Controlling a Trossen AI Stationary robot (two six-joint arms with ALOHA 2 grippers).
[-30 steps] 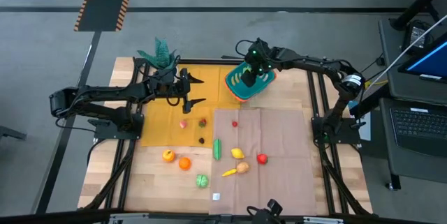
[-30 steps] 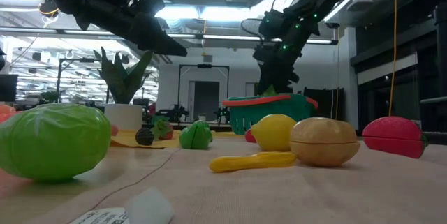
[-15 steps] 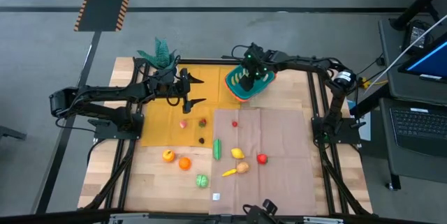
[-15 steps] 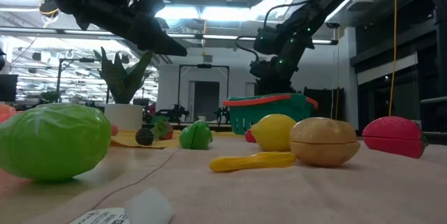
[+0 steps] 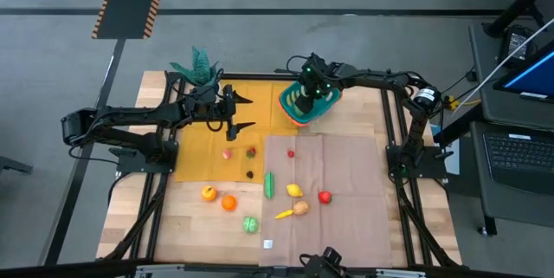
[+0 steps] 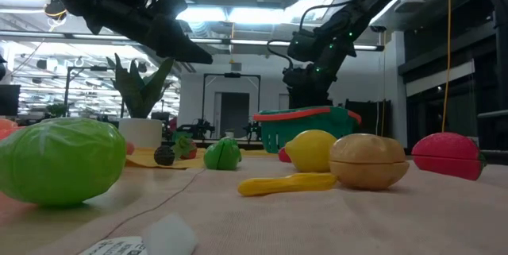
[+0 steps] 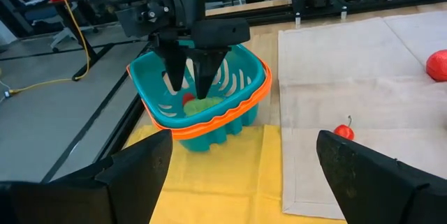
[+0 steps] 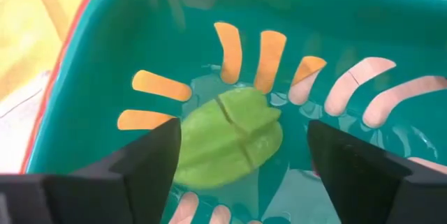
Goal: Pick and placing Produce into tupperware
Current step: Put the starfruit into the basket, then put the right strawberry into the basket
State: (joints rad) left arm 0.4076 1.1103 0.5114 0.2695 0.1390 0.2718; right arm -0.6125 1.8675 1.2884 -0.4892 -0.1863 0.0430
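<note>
From above, the right gripper (image 5: 305, 98) hangs inside the teal rounded-square plastic container with the orange-red rim (image 5: 291, 115) at the table's far middle, while the left gripper (image 5: 241, 113), spread wide, waits over the yellow cloth (image 5: 197, 152). The left wrist view shows the right fingers (image 7: 171, 67) apart. From the right wrist, a green toy vegetable (image 8: 230, 137) lies free on the slotted bottom between them; likely light, stiff, slippery, best pinched across its middle.

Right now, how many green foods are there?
3: a flat piece inside the tupperware, a cucumber on the beige cloth, a cabbage on bare wood. Others may be hidden.
</note>
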